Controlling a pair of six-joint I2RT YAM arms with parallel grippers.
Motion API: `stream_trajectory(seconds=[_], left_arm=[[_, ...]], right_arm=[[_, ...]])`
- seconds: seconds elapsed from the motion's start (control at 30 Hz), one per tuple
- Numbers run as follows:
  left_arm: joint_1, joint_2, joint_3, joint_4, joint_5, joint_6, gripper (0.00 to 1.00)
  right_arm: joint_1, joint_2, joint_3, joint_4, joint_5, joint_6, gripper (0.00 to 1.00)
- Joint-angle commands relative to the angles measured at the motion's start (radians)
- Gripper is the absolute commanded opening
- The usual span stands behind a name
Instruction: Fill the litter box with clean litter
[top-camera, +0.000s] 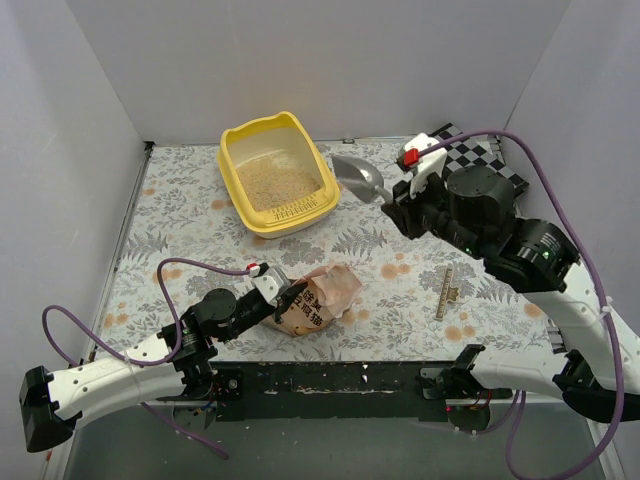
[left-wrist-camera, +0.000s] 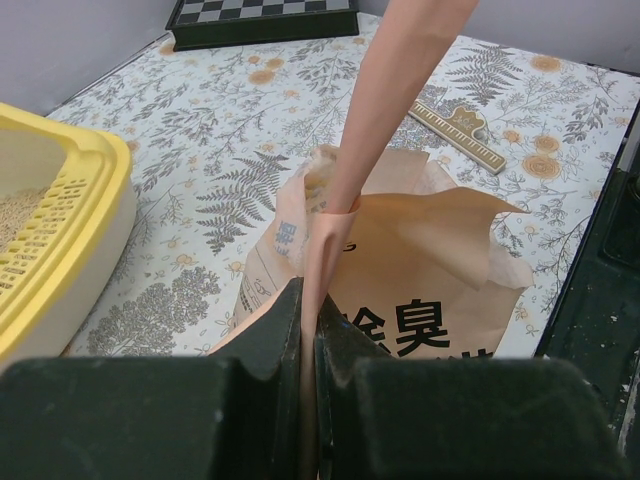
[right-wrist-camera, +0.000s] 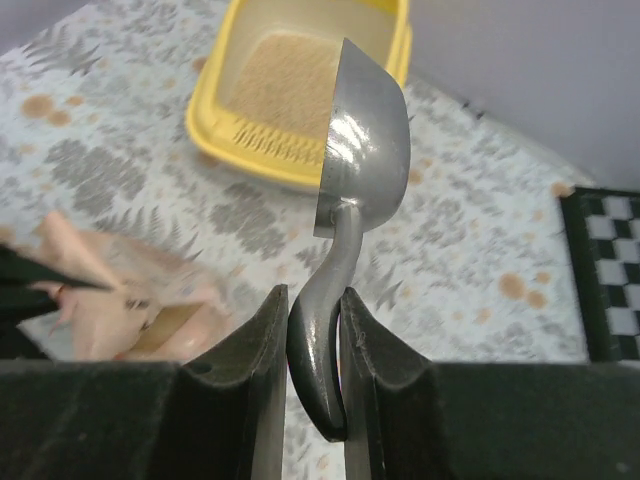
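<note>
The yellow litter box (top-camera: 233, 185) stands at the back centre with pale clean litter (top-camera: 272, 180) covering its floor; both also show in the right wrist view, the litter box (right-wrist-camera: 250, 160) and the litter (right-wrist-camera: 285, 75). My right gripper (top-camera: 397, 207) is shut on the handle of a silver scoop (top-camera: 360, 177), whose bowl hangs just right of the box with no litter showing in it. The right gripper (right-wrist-camera: 313, 295) pinches that scoop (right-wrist-camera: 365, 130) by its curved handle. My left gripper (top-camera: 293, 297) is shut on an edge of the orange-pink bag (top-camera: 328, 293), as the left wrist view shows of the gripper (left-wrist-camera: 308, 290) and bag (left-wrist-camera: 430, 250).
A black-and-white checkered board (top-camera: 482, 158) lies at the back right, behind the right arm. A small wooden ruler (top-camera: 446, 292) lies on the floral cloth right of the bag. White walls close in three sides.
</note>
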Motion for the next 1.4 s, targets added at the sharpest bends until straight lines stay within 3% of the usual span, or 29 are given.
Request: stream_trajectory(seconds=[0.0, 0.17, 0.27, 0.57, 0.83, 1.37], left_arm=[[-0.007, -0.002, 0.034, -0.008, -0.017, 0.000, 0.00], [-0.007, -0.005, 0.036, -0.014, -0.030, -0.003, 0.00], [-0.008, -0.007, 0.034, -0.014, -0.034, -0.003, 0.00], [-0.007, -0.008, 0.037, -0.022, -0.039, -0.006, 0.00], [-0.007, -0.001, 0.039, -0.022, -0.017, -0.007, 0.00], [-0.008, 0.038, 0.046, -0.034, 0.009, -0.004, 0.00]], right_arm=[[-0.001, -0.058, 0.006, -0.309, -0.223, 0.247, 0.01], [-0.001, -0.185, -0.071, -0.349, -0.351, 0.334, 0.01], [-0.001, -0.236, -0.098, -0.389, -0.351, 0.359, 0.01], [-0.001, -0.256, -0.210, -0.372, -0.412, 0.377, 0.01], [-0.001, -0.175, -0.247, -0.300, -0.441, 0.348, 0.01], [-0.018, 0.149, -0.328, -0.129, -0.707, 0.310, 0.01]])
